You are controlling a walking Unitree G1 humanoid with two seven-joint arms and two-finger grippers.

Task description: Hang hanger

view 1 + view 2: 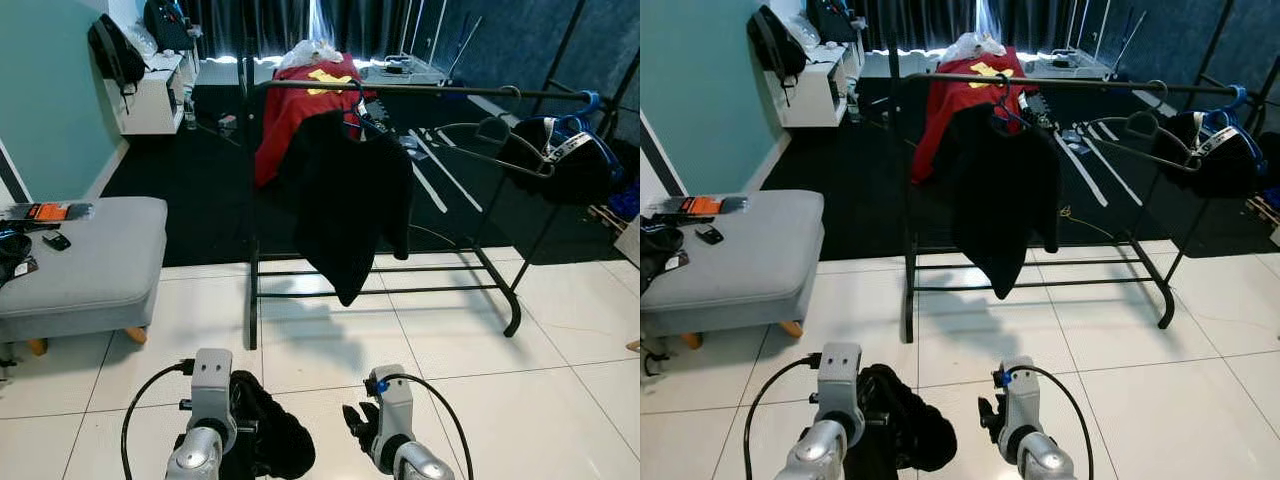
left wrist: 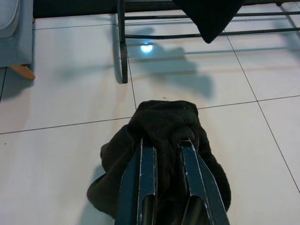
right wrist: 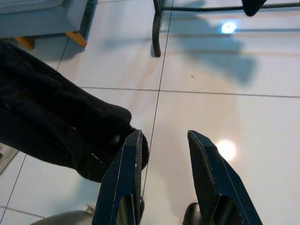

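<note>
Left tool (image 2: pixel 164 143) clamping black garment (image 2: pixel 164 122)

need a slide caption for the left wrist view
Left pincer closed on a bunched black garment above the white tile floor, clothes rack base ahead.

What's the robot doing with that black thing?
The robot stands on the white tile floor before a black clothes rack. Its left gripper is shut on a bunched black garment, held low over the tiles. Its right gripper is open beside it, holding nothing. On the rack a black top already hangs, and a bare hanger hangs farther along.
</note>
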